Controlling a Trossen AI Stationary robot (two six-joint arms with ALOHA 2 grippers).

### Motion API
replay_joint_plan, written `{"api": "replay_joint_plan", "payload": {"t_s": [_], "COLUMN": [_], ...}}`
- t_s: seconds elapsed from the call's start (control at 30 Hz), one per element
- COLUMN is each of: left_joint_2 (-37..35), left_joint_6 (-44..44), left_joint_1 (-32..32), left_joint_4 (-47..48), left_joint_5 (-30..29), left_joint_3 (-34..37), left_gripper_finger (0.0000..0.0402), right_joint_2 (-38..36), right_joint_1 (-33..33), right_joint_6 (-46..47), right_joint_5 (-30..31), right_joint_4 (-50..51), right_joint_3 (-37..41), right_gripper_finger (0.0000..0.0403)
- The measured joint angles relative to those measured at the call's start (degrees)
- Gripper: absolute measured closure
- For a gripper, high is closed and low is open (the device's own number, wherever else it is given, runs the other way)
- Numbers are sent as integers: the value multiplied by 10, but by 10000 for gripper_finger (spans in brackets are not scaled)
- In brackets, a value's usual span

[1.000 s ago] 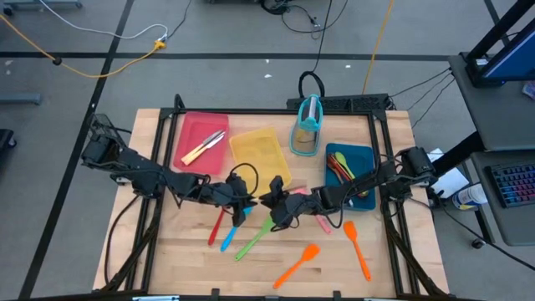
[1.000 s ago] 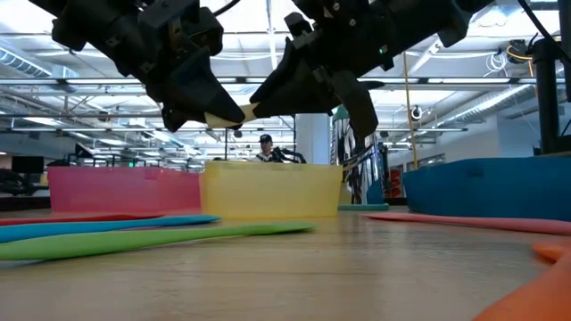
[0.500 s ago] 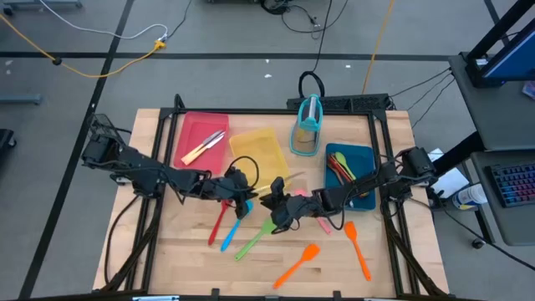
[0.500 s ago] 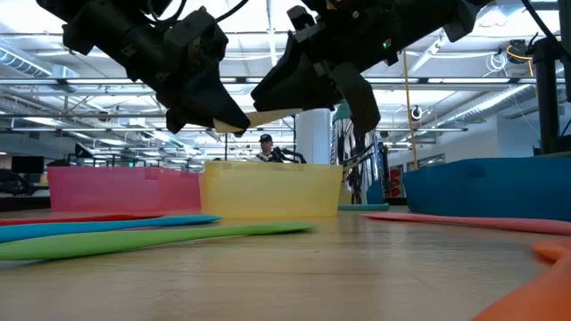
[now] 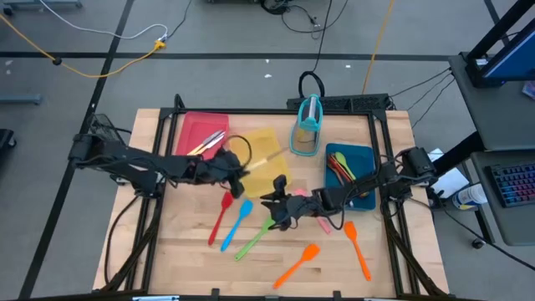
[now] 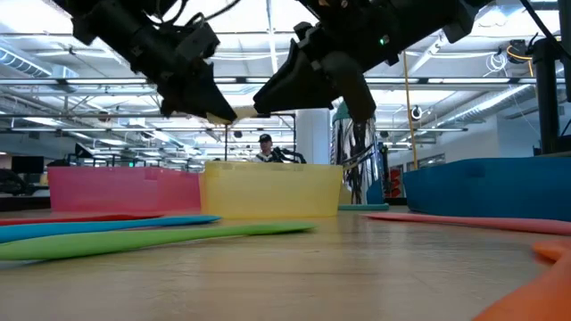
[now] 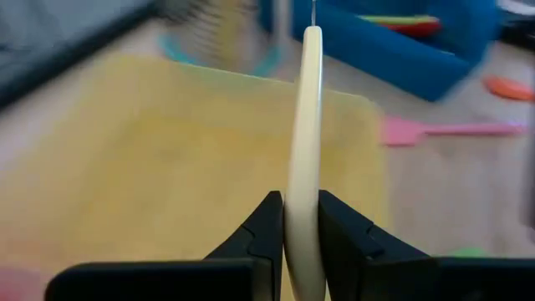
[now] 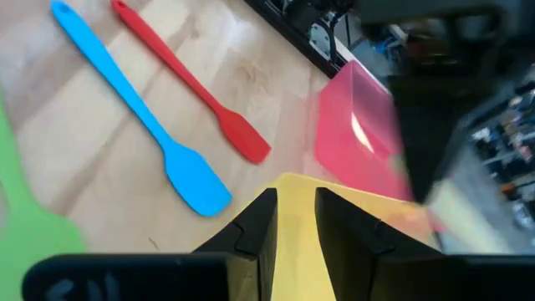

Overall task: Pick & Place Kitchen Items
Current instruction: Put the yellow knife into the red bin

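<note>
Cream-handled knife [image 7: 305, 142] sits clamped edge-on in my left end effector [image 7: 299, 219], held in the air over the yellow tray [image 5: 261, 150]. My right end effector [image 8: 293, 219] hangs near that tray's front edge, fingers slightly apart with nothing between them. Red spatula [image 8: 191, 90] and blue spatula [image 8: 140, 119] lie side by side on the desk [image 5: 201, 259].

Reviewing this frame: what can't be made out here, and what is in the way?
- Far end of the cream knife clamped by the left gripper: cut off at the left wrist view's edge.
- Contents of the yellow tray: hidden by its wall in the low view.
- Utensils in the blue tray: too small to count from above, partly under the right arm.
- Teal holder: blurred in the left wrist view.
</note>
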State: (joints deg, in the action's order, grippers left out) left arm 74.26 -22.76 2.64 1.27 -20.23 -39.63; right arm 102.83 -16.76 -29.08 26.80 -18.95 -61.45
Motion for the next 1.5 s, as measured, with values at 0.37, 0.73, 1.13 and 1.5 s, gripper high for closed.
{"api": "replay_joint_plan", "payload": {"t_s": [0.37, 0.73, 1.13, 1.5], "left_joint_2": [-183, -222, -219, -208], "left_joint_6": [-93, -317, -348, -309], "left_joint_1": [-11, -37, -111, -190], "left_joint_4": [319, 589, 542, 502], "left_joint_5": [-134, -187, -118, -66], "left_joint_3": [0, 27, 112, 112], "left_gripper_finger": [348, 348, 346, 345], "right_joint_2": [0, 0, 0, 0], "right_joint_1": [-2, -1, 6, 10], "right_joint_6": [59, 59, 103, 104], "right_joint_5": [-1, -17, -119, -181], "right_joint_4": [0, -1, -50, -98], "right_joint_3": [0, 0, 0, 0], "right_gripper_finger": [328, 328, 268, 223]}}
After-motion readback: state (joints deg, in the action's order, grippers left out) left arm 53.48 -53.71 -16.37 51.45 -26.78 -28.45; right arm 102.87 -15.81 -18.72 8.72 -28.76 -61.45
